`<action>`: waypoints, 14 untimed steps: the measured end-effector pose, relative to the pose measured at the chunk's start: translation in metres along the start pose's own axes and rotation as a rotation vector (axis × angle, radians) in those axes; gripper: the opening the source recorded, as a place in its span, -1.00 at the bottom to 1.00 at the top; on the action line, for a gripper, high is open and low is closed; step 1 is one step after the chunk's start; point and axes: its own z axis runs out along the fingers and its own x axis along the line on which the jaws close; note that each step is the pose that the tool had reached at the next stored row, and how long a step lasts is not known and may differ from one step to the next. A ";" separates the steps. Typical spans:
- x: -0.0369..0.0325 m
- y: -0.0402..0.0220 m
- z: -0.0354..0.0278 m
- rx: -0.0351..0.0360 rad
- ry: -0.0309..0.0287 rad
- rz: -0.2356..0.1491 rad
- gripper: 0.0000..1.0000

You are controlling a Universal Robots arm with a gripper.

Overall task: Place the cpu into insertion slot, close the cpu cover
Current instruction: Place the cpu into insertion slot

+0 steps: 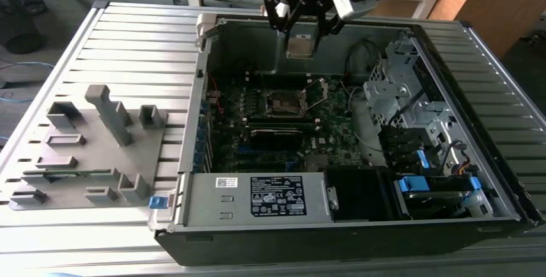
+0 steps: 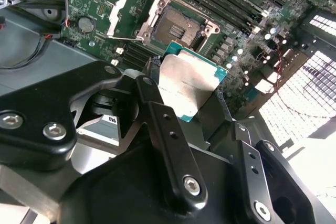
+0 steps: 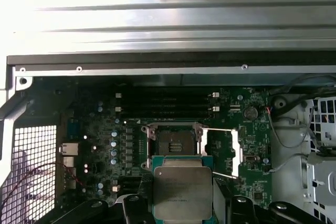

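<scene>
1. Silver-grey metal face, thin square shape, green edge: the cpu [image 1: 300, 45] is pinched betw. the two black metal fingers [image 2: 157, 116] of the black gripper [image 1: 302, 37]. The grip is clenched on the chip's opposite edges.
2. Ext. view: cpu hangs in the air over the open grey metal pc case [image 1: 194, 123], close to the case's far wall and well above the green motherboard [image 1: 331, 139].
3. Small square black insertion slot [image 1: 284, 101] w/ silvery metal rim sits on the board below the cpu, apart from it. Its dark contact field is exposed.
4. Thin silvery square-frame cpu cover [image 1: 318, 93] is flipped open, tilted up beside the slot on the exterior view's right. Its hollow centre shows the board through it.
5. First wrist view: cpu [image 3: 182, 192] faces the cam flat-on, slot [image 3: 173, 140] just past its far edge, open cover [image 3: 223, 153] alongside the slot.
6. Second wrist view: cpu [image 2: 189, 85] sits betw. the fingers, w/ slot [image 2: 178, 27] and raised cover [image 2: 131, 17] beyond it.
7. Long narrow black memory slots [image 3: 163, 103] run parallel on the far side of the slot from the chip.
8. Grey power-supply box [image 1: 256, 197] fills the case's near end. Grey plastic parts fixture [image 1: 94, 142] sits on the slatted metal table [image 1: 128, 40], on the exterior view's left, well apart from the case.
</scene>
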 end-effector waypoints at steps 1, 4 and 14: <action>0.0000 0.0000 0.0005 0.0001 0.0000 0.000 0.08; 0.0000 -0.0001 0.0007 0.0001 0.0000 0.000 0.08; 0.0000 -0.0002 0.0022 0.0002 0.0001 0.000 0.08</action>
